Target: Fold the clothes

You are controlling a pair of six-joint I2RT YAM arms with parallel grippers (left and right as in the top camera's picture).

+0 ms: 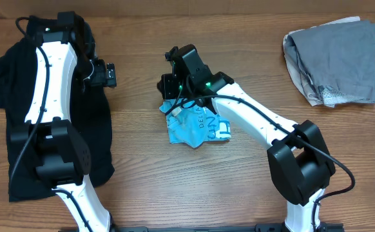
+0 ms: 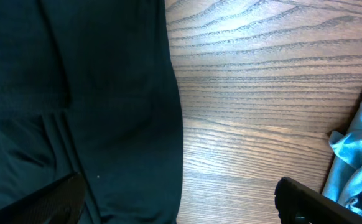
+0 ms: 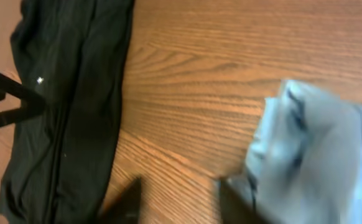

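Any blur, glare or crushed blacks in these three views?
Right wrist: soft and smeared, the light blue T-shirt and the fingers lack clean edges. Left wrist: wood grain is sharp, there is a pale glare band on the table, and the black shirt is nearly featureless. Overhead: sharp and evenly lit, with the folds on the grey pieces readable.

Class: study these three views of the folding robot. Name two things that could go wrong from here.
1. The light blue T-shirt lies crumpled, partly under the right arm; the open right jaws may pinch several layers and lift a wad.
2. The left arm stands over the black shirt, whose edge runs below the open left jaws; a move could drag or bunch it.
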